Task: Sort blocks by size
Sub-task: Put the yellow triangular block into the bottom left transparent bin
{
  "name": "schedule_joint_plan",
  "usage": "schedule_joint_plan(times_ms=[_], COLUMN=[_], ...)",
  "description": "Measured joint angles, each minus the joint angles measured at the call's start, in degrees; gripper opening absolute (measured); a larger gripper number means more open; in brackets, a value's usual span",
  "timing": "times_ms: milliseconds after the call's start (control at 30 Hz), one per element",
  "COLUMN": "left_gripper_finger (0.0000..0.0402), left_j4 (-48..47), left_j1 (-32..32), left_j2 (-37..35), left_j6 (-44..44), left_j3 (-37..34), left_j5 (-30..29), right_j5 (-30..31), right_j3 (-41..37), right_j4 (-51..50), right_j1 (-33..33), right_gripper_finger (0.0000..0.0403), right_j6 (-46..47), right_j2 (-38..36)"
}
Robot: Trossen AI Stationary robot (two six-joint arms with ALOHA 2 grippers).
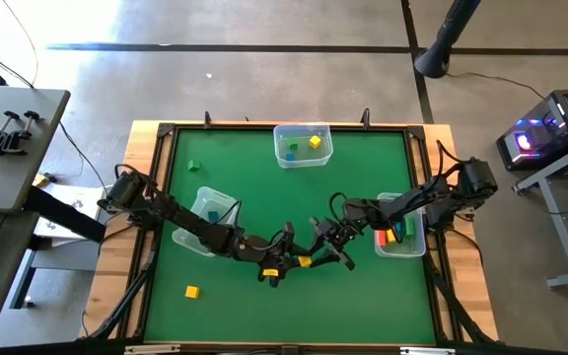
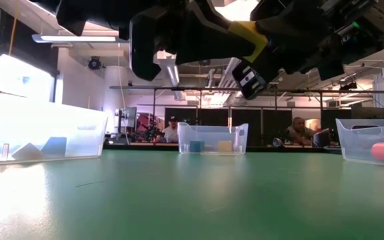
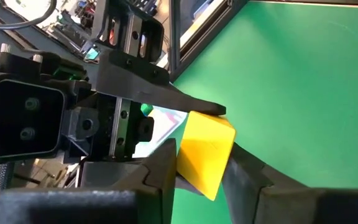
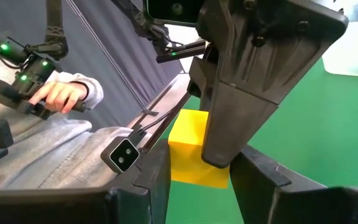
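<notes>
Both grippers met mid-air over the green table [image 1: 363,296], nearer its front edge, w/ one small yellow cube block [image 1: 306,261] between them. Left gripper [image 1: 282,264] had its fingers pinching the cube; right gripper [image 1: 329,247] also had its fingers pressed on it. Looked like a handover mid-sort. Next move, I'd judge: one lets go cleanly, other carries it to the left clear plastic bin [image 1: 302,144].

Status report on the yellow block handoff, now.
Left claw and right claw both clamped on one yellow block, lifted above the green mat at mid-table. Nothing in the way.
</notes>
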Motion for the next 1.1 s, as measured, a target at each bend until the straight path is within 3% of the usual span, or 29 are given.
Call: schedule_joint_plan(times_ms=[233,667,967,1100], left_gripper_finger=[0.0080,0.0078,0.0078,0.0078], left_j4=[0.26,-0.94,-1.56,-1.82], left_j1=[-0.18,-0.30,-2.03,-3.06], left_j2=[0.03,0.09,0.00,0.00], left_j6=[-1.96,-6.27,-9.93,-12.39], left_j3=[-0.02,-0.15,0.07,0.07], left_j5=[0.00,-0.86,-1.78,-4.90], right_j5=[0.72,3.32,8.56,11.43], right_j3=[0.00,0.02,0.00,-0.02], right_j4=[-0.34,-7.48,-19.64,-22.68], right_j1=[0.06,-0.39,-0.39,-0.33], right_gripper_finger=[0.0146,0.0230,0.0233,0.0233], right_j6=[0.40,3.92,3.82,3.85], right_j2=[0.00,-0.16,0.00,0.00])
